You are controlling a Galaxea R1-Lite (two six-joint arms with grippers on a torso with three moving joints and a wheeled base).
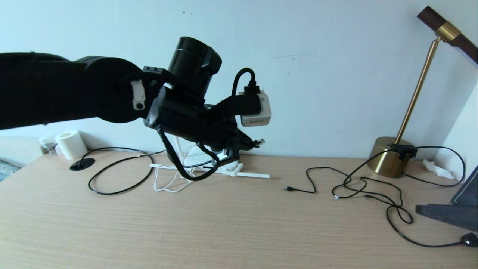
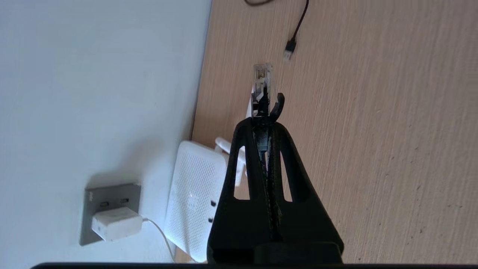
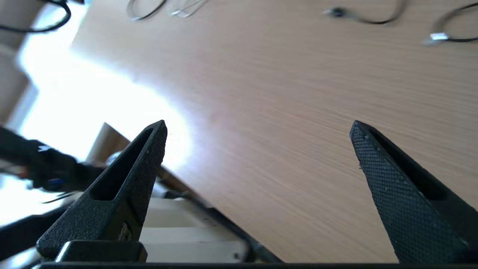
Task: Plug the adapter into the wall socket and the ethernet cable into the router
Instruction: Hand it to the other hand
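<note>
Left gripper (image 2: pixel 266 112): hanging above the back of the worktop (image 1: pixel 224 231) near the wall, jaws pressing tight on the clear plug tip of the ethernet cable (image 2: pixel 262 80), which is sticking out just past the fingertips. In the head view the same plug tip is showing at the end of the left arm, pointing to the right along the wall, with the black cable looping down beneath the arm.

Right gripper (image 3: pixel 257 149): hovering over a bare stretch of the worktop, jaws standing wide apart and holding nothing. One of its fingers is showing at the right edge of the head view.

Adapter (image 2: pixel 116 223): sitting plugged into the wall socket (image 2: pixel 95 196), its thin white cord trailing down toward the router. The socket is a grey plate fixed to the wall just above the worktop. In the head view both are hiding behind the left arm.

Router (image 2: pixel 194 198): flat white perforated box, leaning up against the wall just beside the socket, its antennas lying out along the worktop. The held plug is pointing past it and is not touching it.

White block with a black cord (image 1: pixel 257 110): riding on the left arm near the wrist camera.

Loose thin black cords (image 1: pixel 358 186): lying coiled on the right part of the worktop, one USB-style tip (image 2: pixel 289 50) resting beyond the held plug.

Brass lamp (image 1: pixel 392 157): standing at the right rear of the worktop.

White roll (image 1: pixel 71 144): standing at the left rear by the wall.
</note>
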